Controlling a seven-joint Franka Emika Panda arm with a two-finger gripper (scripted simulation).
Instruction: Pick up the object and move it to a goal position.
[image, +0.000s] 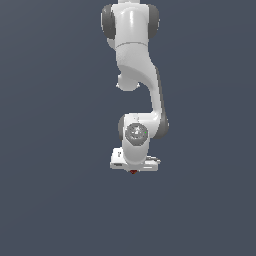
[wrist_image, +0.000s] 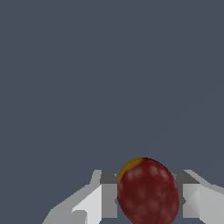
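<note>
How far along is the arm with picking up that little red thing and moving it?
The grasp looks done: in the wrist view the dark red object sits between the gripper's fingers, which stand close on both its sides. In the exterior view it shows only as a red speck under the white gripper. The carry seems in hand. No goal marker is visible, so what remains can't be judged.
</note>
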